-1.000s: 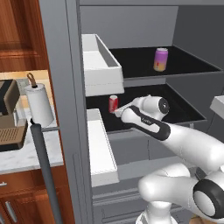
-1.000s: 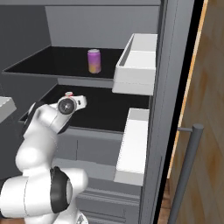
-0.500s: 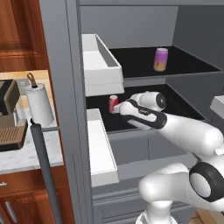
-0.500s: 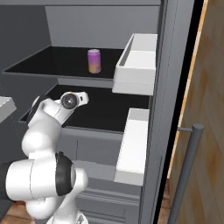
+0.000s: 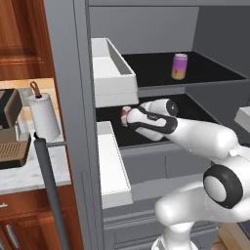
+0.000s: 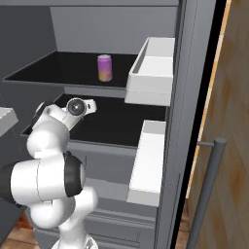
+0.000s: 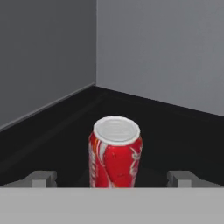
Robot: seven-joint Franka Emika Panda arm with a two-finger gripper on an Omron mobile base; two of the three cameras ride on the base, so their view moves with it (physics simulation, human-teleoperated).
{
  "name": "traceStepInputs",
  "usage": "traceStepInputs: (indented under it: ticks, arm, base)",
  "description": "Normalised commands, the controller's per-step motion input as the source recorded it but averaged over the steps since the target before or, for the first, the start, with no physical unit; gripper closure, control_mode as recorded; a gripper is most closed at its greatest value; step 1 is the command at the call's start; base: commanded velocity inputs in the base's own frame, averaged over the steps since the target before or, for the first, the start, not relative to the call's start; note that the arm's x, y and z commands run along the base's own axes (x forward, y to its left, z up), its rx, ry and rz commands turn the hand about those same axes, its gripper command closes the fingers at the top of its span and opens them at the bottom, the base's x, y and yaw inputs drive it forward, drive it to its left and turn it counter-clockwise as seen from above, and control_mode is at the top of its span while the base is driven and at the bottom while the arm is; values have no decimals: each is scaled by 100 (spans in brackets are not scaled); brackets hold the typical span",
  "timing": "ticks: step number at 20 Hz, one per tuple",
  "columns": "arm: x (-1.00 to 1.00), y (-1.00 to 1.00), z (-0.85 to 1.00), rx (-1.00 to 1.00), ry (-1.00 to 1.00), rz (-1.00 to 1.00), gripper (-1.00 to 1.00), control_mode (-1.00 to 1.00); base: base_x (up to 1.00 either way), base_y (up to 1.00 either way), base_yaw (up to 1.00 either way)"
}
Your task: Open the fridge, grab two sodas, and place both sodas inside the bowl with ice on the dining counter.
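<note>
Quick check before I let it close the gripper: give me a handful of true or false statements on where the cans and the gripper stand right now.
1. The red and white can stands upright on the lower black shelf. True.
2. The gripper is shut on the red and white can. False: its fingertips stand wide apart on either side of the can, open.
3. The pink-purple can stands on the upper shelf. True.
4. The fridge door is closed. False: it is open, with the shelves and white door bins showing.
5. The pink-purple can lies tipped on its side. False: it is upright.
</note>
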Motion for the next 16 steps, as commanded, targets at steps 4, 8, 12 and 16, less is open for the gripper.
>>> traceStepInputs:
  ticks: [4, 8, 12, 16]
  arm:
    - [16, 14, -2, 0, 5, 0, -100, -100]
    - [21, 0, 0, 0, 3, 0, -100, -100]
    - [18, 0, 0, 0, 2, 0, -100, -100]
    - [15, 6, -5, 0, 4, 0, -100, -100]
  base:
    - [0, 0, 0]
    - [0, 0, 0]
    - [0, 0, 0]
    - [0, 0, 0]
